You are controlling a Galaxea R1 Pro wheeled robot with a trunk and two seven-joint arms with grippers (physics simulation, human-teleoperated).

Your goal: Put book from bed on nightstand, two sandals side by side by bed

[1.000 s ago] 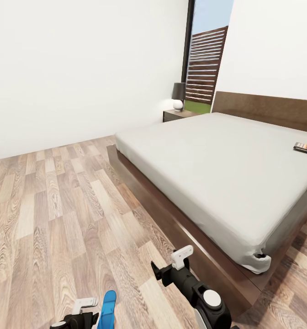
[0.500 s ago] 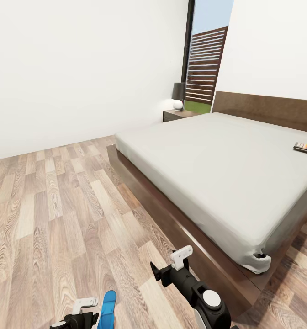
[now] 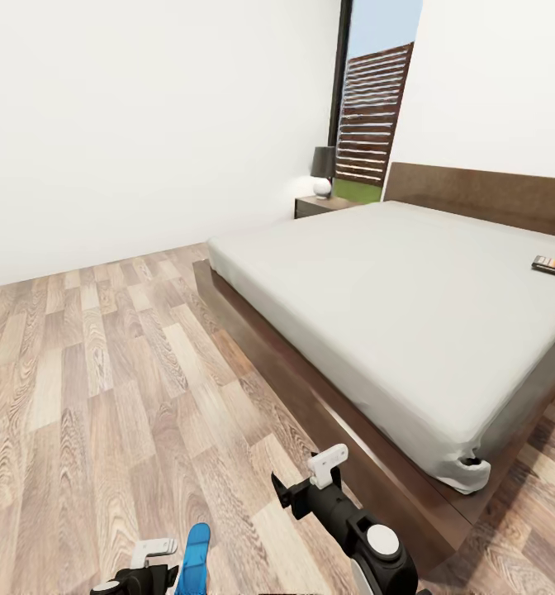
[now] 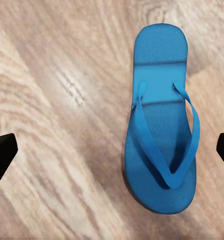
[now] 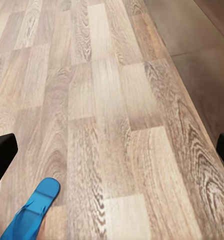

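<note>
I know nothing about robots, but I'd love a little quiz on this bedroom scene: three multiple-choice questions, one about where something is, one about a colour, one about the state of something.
1. Where does the book lie?
A. on the wood floor
B. on the bed's grey mattress, toward the headboard
C. on the nightstand

2. What colour is the sandal under the left claw?
A. bright blue
B. red
C. black

3. In what state is the left claw?
A. shut on the sandal
B. shut on the book
C. open, fingers spread wide above the sandal

Answers:
1. B: the head view shows the book flat on the bed, while the nightstand carries a lamp.
2. A: sole and straps are both blue.
3. C: the left wrist view shows the dark fingertips far apart at either side, with the sandal lying free on the floor.
</note>
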